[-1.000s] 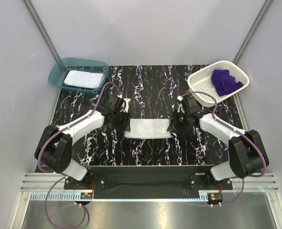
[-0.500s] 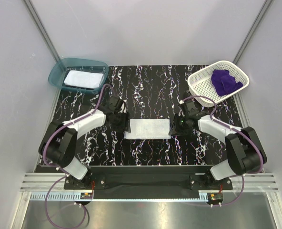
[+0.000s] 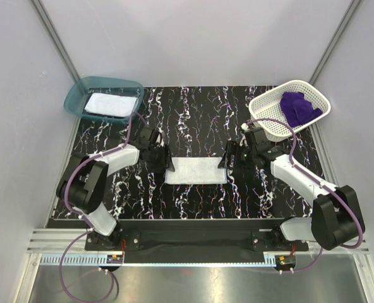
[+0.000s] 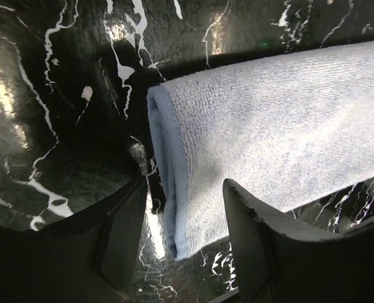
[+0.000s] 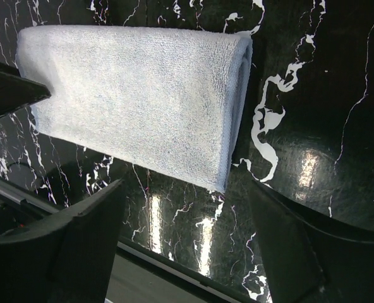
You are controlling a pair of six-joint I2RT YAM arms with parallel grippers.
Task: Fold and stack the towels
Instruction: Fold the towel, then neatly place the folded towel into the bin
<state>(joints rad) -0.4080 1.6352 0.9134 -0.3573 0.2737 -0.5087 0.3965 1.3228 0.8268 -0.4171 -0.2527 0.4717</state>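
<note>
Step in hand: the fold of the middle cloth looks finished; the left arm seems to be getting ready to grip it.

Folded towel (image 3: 196,170) is lying flat on the table (image 3: 199,120), about midway between the two arms, nearer their bases than the far edge. Its long axis is running left to right, and each short end is pointing at one arm. Both wrist views are showing doubled layers at those ends.

Left gripper (image 4: 182,211) is sitting low at the left end, jaws partly apart; the towel's corner is lying between the fingers but nothing is pinched. Right gripper (image 5: 187,196) is at the right end, jaws wide, holding nothing.

Elsewhere: white towel (image 3: 105,103) is lying flat in the bin (image 3: 73,98), far left. Purple towel (image 3: 299,107) is sitting crumpled in the basket (image 3: 266,113), far right, not yet folded.

Next move, judged: carrying the folded towel onto the white one. That calls for a pinch taking all layers at once, or the fold will be opening in the lift. The purple towel is then remaining.
</note>
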